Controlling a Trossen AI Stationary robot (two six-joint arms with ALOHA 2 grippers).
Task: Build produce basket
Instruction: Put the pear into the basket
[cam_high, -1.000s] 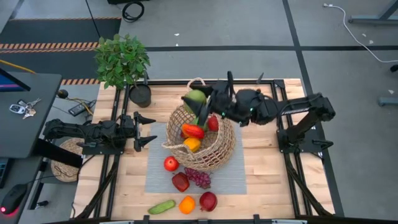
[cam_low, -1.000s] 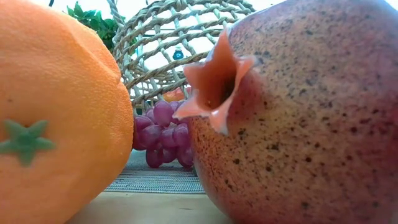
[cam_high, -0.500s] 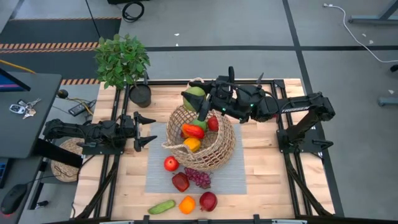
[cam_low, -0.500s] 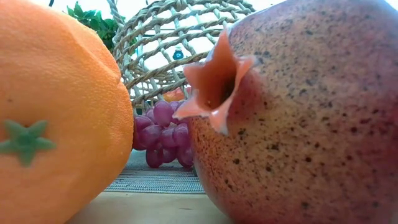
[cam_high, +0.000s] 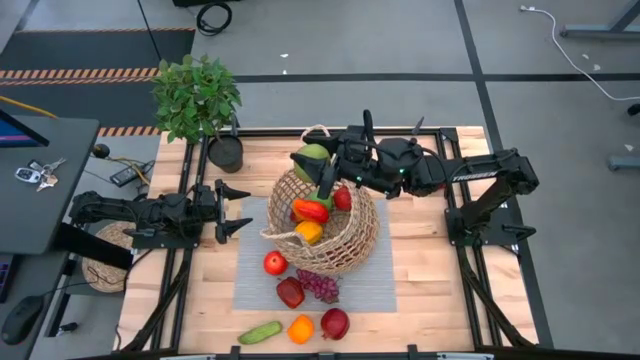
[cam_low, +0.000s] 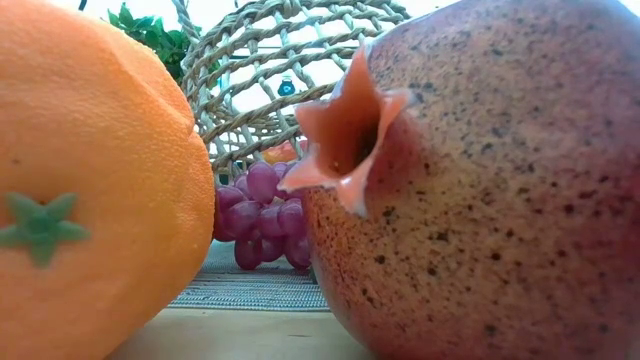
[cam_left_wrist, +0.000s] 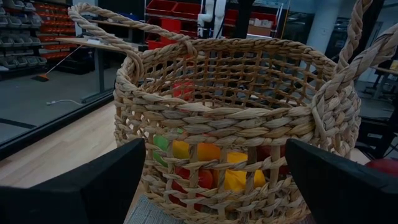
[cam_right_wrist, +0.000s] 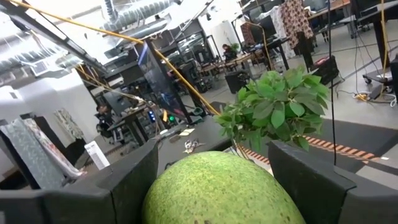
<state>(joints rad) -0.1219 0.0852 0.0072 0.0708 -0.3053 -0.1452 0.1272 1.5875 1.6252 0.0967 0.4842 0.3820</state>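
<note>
The basket (cam_high: 322, 226) is seen at the table's middle on a grey mat (cam_high: 370, 285), partly filled with produce. Nearest, a cucumber (cam_high: 260, 332), an orange (cam_high: 300, 329) and a pomegranate (cam_high: 334, 323) are lined along the near edge; grapes (cam_high: 319, 286) and two red fruits lie just behind. At left, the left gripper (cam_high: 236, 211) is held wide open beside the basket. Over the basket's far rim, a green fruit (cam_high: 313, 157) is clasped between the right gripper's (cam_high: 322, 165) fingers. A potted plant (cam_high: 198, 100) stands at the far left corner.
</note>
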